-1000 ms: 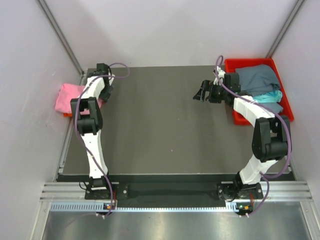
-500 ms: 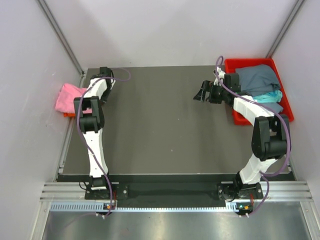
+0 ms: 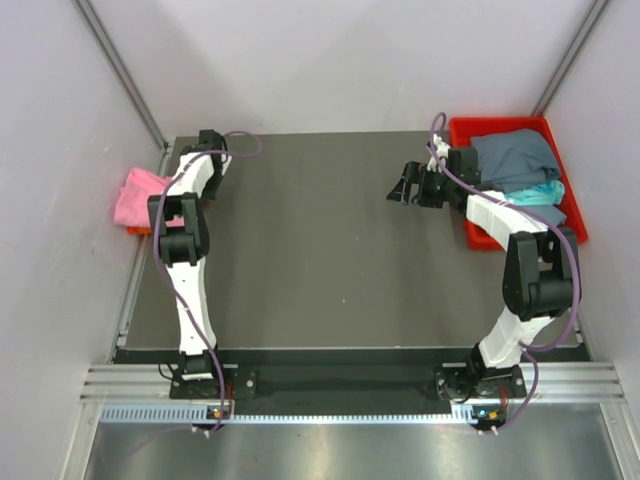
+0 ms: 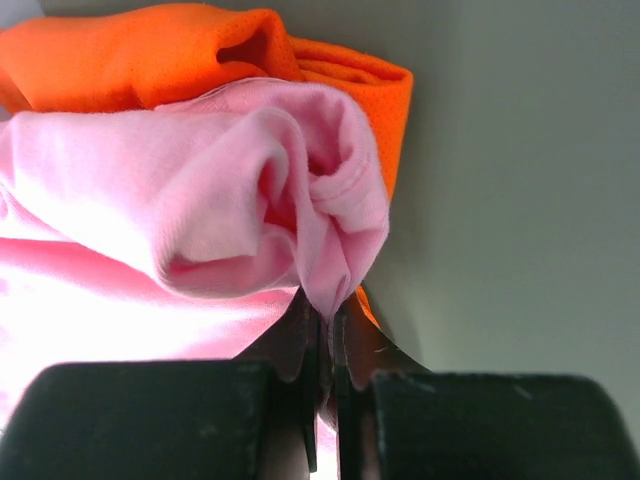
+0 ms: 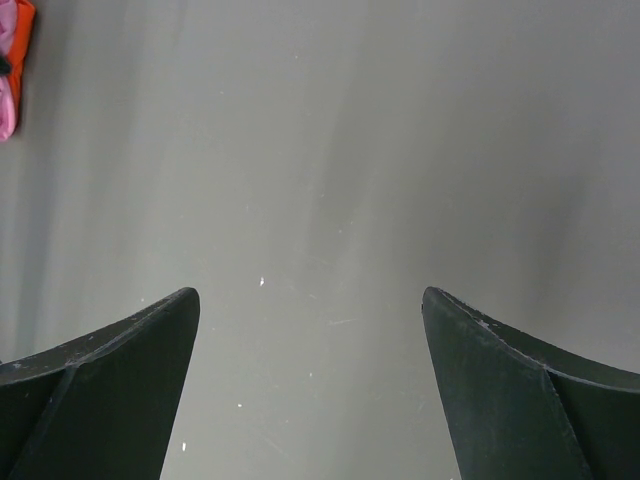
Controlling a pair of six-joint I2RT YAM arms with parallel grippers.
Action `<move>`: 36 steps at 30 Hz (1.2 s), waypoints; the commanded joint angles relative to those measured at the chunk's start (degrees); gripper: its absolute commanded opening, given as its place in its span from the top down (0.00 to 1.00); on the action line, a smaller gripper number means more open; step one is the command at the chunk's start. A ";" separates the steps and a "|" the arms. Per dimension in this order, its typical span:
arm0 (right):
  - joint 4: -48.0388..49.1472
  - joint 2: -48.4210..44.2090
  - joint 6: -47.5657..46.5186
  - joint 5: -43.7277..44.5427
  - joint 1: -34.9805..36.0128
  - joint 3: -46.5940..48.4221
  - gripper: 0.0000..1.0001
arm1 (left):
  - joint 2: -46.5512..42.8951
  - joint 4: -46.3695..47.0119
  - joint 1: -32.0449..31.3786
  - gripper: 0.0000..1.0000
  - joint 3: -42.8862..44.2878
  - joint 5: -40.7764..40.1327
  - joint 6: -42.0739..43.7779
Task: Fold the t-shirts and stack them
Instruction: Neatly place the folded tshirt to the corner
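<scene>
Soft, even light, faint shadows; the pink t-shirt [image 4: 170, 210] glares white close to the lens.

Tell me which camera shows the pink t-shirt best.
Left wrist: the pink t-shirt fills much of the frame's left half, with a fold pinched in the shut left gripper and the orange t-shirt behind it. Top external shows it small, at the table's left edge. Right wrist catches only a sliver at its left border.
</scene>
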 commanded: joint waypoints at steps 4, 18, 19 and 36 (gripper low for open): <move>3.40 0.16 -0.23 -1.11 -0.30 2.06 0.07 | 0.43 -1.51 -2.94 1.00 3.22 4.34 -2.77; 3.31 -0.10 -0.76 -0.84 -0.30 1.97 0.06 | -0.62 -2.03 -4.61 0.56 4.81 4.33 -3.74; 3.22 -0.28 -0.93 -0.50 -0.47 1.98 0.06 | -2.63 -1.95 -4.70 0.53 4.89 4.43 -4.00; -6.00 -5.82 -12.97 27.90 0.05 8.03 0.00 | -28.56 15.18 -9.79 0.29 -8.62 24.46 -14.45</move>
